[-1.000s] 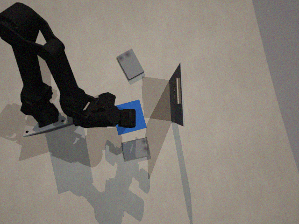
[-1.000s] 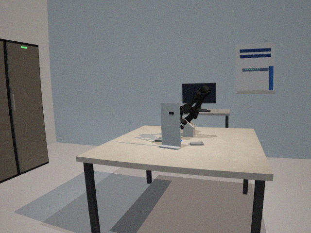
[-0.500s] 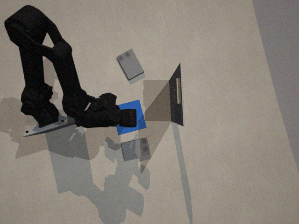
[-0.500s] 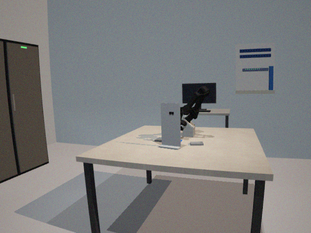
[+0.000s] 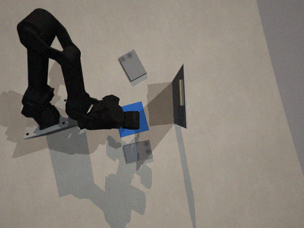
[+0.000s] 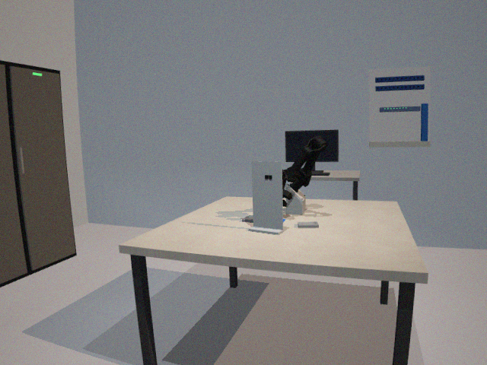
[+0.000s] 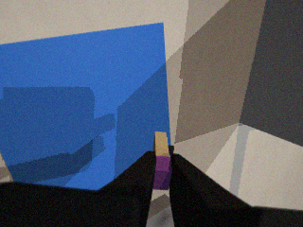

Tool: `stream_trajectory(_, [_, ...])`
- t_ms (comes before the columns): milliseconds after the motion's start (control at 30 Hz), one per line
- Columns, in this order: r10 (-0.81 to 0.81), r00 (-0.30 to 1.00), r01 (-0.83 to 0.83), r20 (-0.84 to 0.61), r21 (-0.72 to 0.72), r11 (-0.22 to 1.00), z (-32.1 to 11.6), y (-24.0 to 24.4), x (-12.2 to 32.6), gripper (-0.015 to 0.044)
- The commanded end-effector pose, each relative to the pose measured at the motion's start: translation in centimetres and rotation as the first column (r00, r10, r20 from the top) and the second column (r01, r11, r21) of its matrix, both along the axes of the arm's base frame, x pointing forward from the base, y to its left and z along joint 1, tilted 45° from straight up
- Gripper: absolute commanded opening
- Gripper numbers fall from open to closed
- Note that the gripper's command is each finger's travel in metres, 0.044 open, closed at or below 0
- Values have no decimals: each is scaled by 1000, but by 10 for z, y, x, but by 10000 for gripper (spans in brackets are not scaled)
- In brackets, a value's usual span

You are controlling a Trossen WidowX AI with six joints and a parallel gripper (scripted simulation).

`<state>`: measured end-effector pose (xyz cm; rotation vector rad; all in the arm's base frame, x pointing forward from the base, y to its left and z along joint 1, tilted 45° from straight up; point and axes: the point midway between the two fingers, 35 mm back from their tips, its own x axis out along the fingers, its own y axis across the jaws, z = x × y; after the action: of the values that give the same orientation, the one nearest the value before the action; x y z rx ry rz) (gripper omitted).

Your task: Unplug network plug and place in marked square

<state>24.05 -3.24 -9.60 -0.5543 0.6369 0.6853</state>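
My gripper (image 7: 162,160) is shut on the network plug (image 7: 161,163), whose tan and purple parts show between the fingertips in the wrist view. The hand points down, with the plug held above the table. In the top view the hand covers part of the blue marked square (image 5: 144,122) (image 7: 128,57), and the plug is hidden there. In the wrist view the plug's tip overlaps the square's right edge. The upright panel (image 5: 178,115) (image 6: 267,200) (image 7: 284,71) stands to the right of the square in the top view, apart from the hand.
A grey box (image 5: 132,65) (image 6: 307,224) lies on the table (image 5: 221,122) (image 6: 334,243) above the square in the top view. A second grey box (image 5: 137,152) lies below the square, partly in shadow. Shadows of the arm and panel cross the table and the square.
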Motion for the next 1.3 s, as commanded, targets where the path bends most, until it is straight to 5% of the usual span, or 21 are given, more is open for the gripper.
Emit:
stream_trajectory(0, [-3,1000,3,-11,5,1000,-4,3,-2,0])
stream_trajectory(1267, [-4,1000,4,-9,9,1000,-23,24,-1,0])
